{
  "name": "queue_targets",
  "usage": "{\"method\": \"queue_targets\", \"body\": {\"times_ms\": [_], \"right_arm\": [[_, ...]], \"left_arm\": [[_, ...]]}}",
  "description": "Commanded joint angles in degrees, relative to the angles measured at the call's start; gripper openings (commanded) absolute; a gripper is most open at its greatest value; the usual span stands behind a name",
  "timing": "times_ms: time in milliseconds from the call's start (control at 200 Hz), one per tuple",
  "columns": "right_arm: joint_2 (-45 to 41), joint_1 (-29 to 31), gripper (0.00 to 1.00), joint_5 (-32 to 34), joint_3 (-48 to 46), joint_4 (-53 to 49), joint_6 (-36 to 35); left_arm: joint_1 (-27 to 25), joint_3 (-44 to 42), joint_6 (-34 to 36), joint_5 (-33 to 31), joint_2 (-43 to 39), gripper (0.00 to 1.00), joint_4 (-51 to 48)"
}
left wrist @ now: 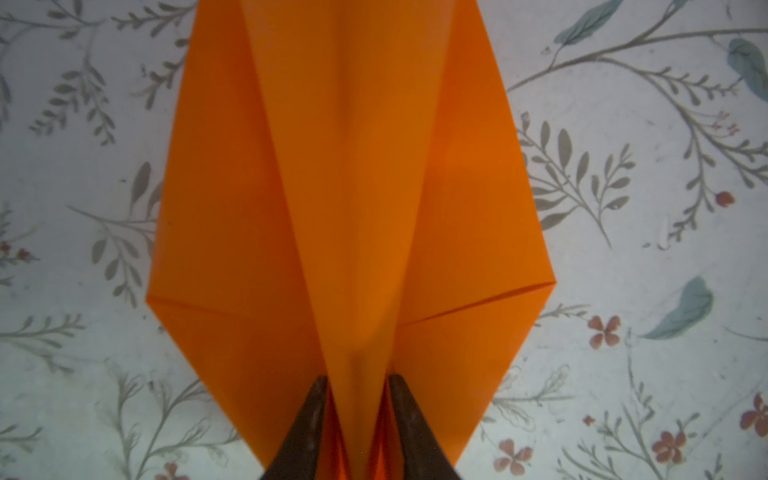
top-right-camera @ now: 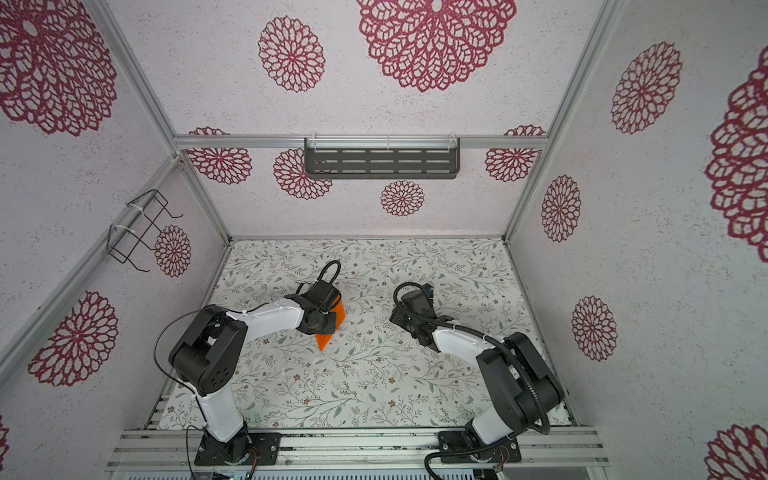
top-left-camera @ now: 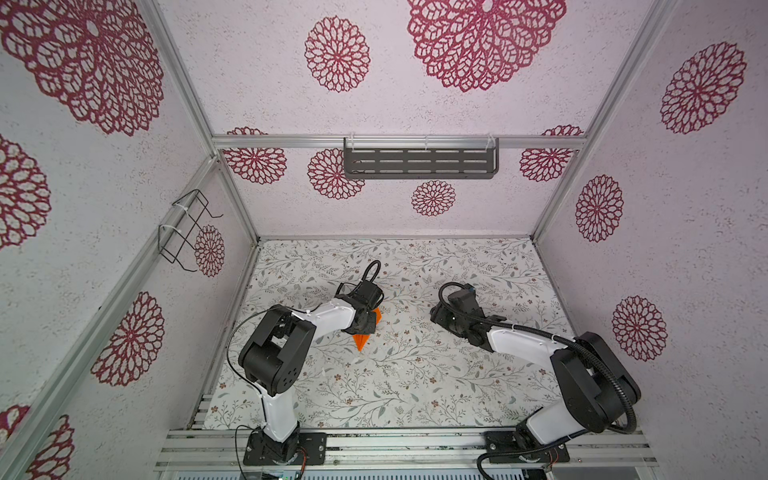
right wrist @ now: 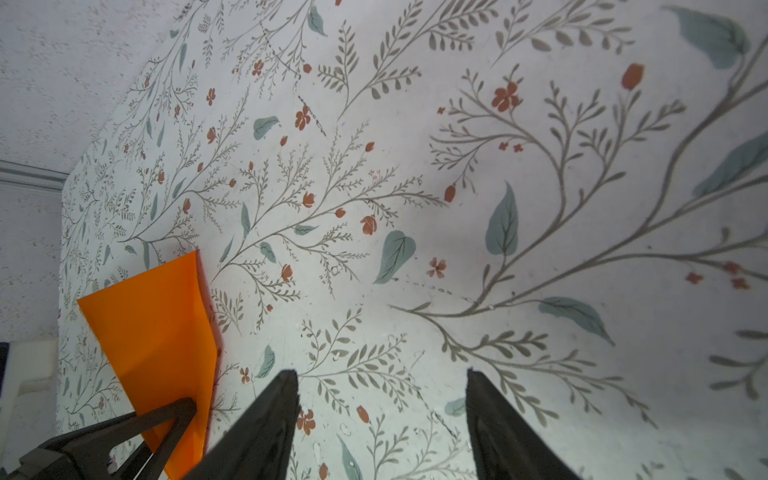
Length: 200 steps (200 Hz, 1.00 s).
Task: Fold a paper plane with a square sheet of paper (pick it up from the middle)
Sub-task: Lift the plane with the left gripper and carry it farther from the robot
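Note:
The orange square sheet of paper is folded into a kite-shaped paper plane (left wrist: 353, 208) lying on the floral table mat, and shows in both top views (top-left-camera: 361, 340) (top-right-camera: 326, 338). My left gripper (left wrist: 355, 382) sits over its middle, the jaws a little apart on either side of the raised centre fold, with thin gaps beside the fold. From above, the left wrist hides most of the plane. My right gripper (right wrist: 382, 374) hovers open and empty over bare mat to the right (top-left-camera: 436, 313). The plane (right wrist: 158, 332) lies off to its side.
The floral mat (top-left-camera: 415, 374) covers the table inside patterned walls. A grey slotted shelf (top-left-camera: 419, 162) hangs on the back wall and a black wire rack (top-left-camera: 187, 230) on the left wall. Both arm bases stand on the front rail (top-left-camera: 395, 449).

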Motion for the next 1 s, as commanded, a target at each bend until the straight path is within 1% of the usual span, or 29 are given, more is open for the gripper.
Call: {"method": "queue_targets", "body": {"times_ms": [0,90,205,310,400,475,550,570,695,801,996], "right_arm": [[0.32,-0.32,0.67,-0.31,0.63,0.54,0.07],[0.13,-0.32,0.67,-0.18,0.69,0.53,0.03],[-0.57,-0.43,0.67,0.87,0.86,0.32,-0.73],[-1.11,-0.65,0.67,2.29,1.56,-0.17,-2.43],[-2.04,-0.97,0.69,3.69,2.00,-0.53,-5.35],[-3.52,-1.47,0.71,5.65,2.01,-0.59,-8.63],[-4.99,-2.20,0.76,7.57,1.92,-0.20,-12.15],[-5.34,-2.43,0.77,7.88,1.93,0.00,-13.07],[-7.77,-3.33,0.83,10.04,1.72,0.23,-17.58],[-9.11,-4.16,0.84,10.32,1.13,0.43,-19.27],[-9.35,-5.37,0.84,8.65,0.20,0.36,-19.32]], "left_arm": [[0.31,0.72,-1.40,0.97,1.88,0.20,-0.11],[0.30,1.17,-1.17,0.53,1.28,0.15,-0.03],[0.32,3.17,-0.23,-0.48,-0.22,0.12,0.06],[0.38,6.19,0.44,-1.28,-0.19,0.08,0.22],[0.57,8.55,0.06,-1.78,1.15,0.07,0.37],[1.04,11.17,-0.39,-1.75,3.25,0.07,0.41],[1.38,14.94,-0.61,-1.44,5.51,0.07,-0.14],[1.36,16.03,-0.68,-1.42,8.06,0.07,-0.32],[1.77,23.28,-0.72,-1.15,13.67,0.06,-1.79],[2.06,28.69,-1.29,-1.04,17.77,0.06,-2.89],[2.77,36.89,-1.44,-1.99,23.58,0.08,-4.86]]}}
